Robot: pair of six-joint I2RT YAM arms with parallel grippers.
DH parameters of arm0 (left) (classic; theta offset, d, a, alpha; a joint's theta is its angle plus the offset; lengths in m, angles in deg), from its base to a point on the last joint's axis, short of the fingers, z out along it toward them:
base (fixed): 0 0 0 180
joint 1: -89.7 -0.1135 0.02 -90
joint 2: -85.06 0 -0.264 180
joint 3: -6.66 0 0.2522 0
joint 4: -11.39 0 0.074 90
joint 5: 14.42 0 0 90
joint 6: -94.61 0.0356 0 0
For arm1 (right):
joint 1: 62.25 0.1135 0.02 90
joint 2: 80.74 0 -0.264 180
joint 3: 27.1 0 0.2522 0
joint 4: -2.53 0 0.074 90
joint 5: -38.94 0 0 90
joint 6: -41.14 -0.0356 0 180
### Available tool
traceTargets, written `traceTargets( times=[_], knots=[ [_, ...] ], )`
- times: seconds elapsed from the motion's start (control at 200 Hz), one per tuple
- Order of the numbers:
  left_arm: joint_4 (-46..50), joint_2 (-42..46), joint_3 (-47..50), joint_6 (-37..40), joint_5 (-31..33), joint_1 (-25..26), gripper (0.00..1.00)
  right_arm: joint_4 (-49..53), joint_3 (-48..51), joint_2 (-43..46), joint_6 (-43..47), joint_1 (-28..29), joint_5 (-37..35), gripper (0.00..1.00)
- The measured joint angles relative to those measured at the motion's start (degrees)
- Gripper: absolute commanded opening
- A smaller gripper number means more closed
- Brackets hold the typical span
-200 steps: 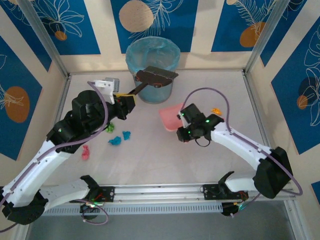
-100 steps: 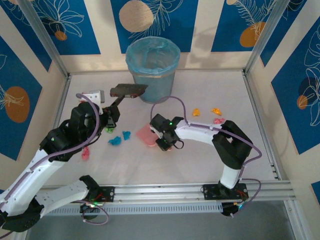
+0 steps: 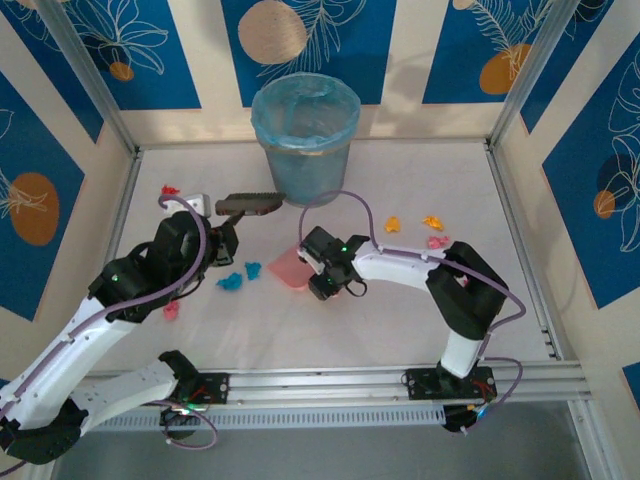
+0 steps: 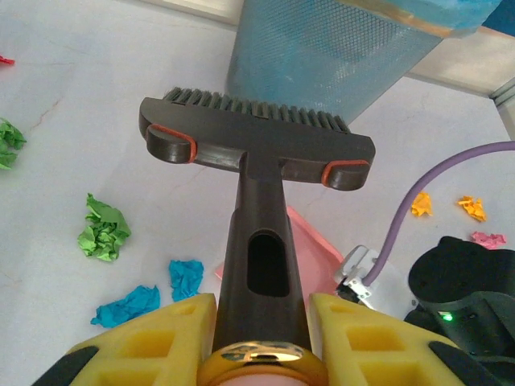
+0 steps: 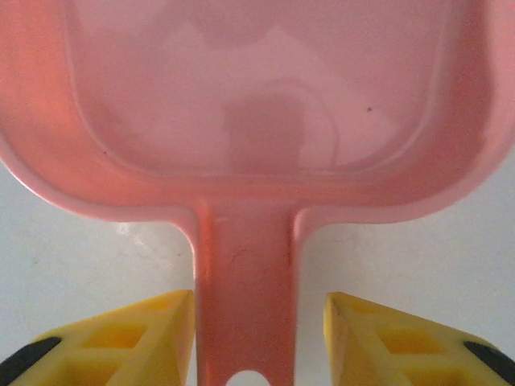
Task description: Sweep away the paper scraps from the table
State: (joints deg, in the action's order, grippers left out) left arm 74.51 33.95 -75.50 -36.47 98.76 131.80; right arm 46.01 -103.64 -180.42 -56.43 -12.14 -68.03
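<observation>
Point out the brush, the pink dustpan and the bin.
brush [image 4: 256,146], left wrist view, on its dark head.
pink dustpan [image 5: 257,96], right wrist view, on the pan floor.
bin [image 3: 305,172], top external view, on its blue wall.

Blue-lined bin [image 3: 305,135] at back; dark brush [image 4: 256,145] before it; pink dustpan [image 3: 290,268] nearer.

The table [image 3: 400,330] bears scattered paper scraps [image 3: 230,281] and a blue-lined bin [image 3: 305,170].
</observation>
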Motion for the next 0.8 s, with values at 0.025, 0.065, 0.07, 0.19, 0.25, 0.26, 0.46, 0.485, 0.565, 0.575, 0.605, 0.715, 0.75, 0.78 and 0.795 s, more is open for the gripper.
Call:
traceTargets(
  times=[0.025,0.065,0.07,0.19,0.25,0.26,0.46,0.485,0.565,0.575,0.605,0.715,0.75,0.78,0.795],
  knots=[
    [0.0,-0.2,0.0,0.0,0.0,0.0,0.0,-0.4,0.4,0.7,-0.2,-0.1,0.0,0.47],
    [0.0,-0.5,0.0,0.0,0.0,0.0,0.0,-1.7,1.4,2.1,-0.5,-0.2,-0.1,0.47],
    [0.0,-0.5,0.0,0.0,0.0,0.0,0.0,-1.7,1.4,2.1,-0.5,-0.2,-0.1,0.47],
    [0.4,-2.0,-0.3,0.1,0.0,0.0,0.0,-5.6,6.6,10.1,-2.4,-0.5,-0.7,0.5],
    [0.7,-2.8,-0.7,0.5,0.0,0.0,0.0,-9.9,10.5,15.5,-3.5,-0.8,-0.5,0.51],
    [0.7,-2.9,-0.8,0.6,0.0,0.0,0.0,-11.1,11.9,17.0,-3.6,-0.9,-0.3,0.51],
    [1.0,-5.4,-2.4,1.1,-0.7,-0.2,0.0,-33.4,35.3,35.7,-3.3,-2.2,2.6,0.71],
    [1.0,-5.7,-2.6,1.1,-0.9,-0.2,0.0,-35.0,37.7,36.6,-3.1,-2.2,2.9,0.7],
    [0.9,-6.5,-2.6,1.1,-1.4,-0.3,0.0,-37.0,40.8,36.6,-2.8,-2.7,4.2,0.7],
    [0.9,-6.5,-2.6,1.1,-1.4,-0.3,0.0,-37.3,40.9,36.6,-2.7,-2.8,4.3,0.7],
    [0.9,-6.9,-2.7,1.1,-1.7,-0.4,0.0,-38.9,41.8,36.6,-2.4,-3.0,4.9,0.7],
    [0.9,-8.1,-2.8,1.1,-2.6,-0.5,0.0,-45.4,44.5,35.9,-1.5,-4.1,7.3,0.69],
    [0.8,-8.5,-2.8,1.1,-2.9,-0.7,0.0,-46.8,44.9,35.0,-1.3,-4.3,7.8,0.68],
    [0.9,-8.8,-2.8,1.1,-3.2,-0.8,0.0,-48.0,44.9,34.3,-0.9,-4.4,8.3,0.67],
    [0.9,-8.8,-2.8,1.1,-3.3,-0.8,0.0,-48.6,44.9,33.7,-0.8,-4.4,8.5,0.67]
  ],
)
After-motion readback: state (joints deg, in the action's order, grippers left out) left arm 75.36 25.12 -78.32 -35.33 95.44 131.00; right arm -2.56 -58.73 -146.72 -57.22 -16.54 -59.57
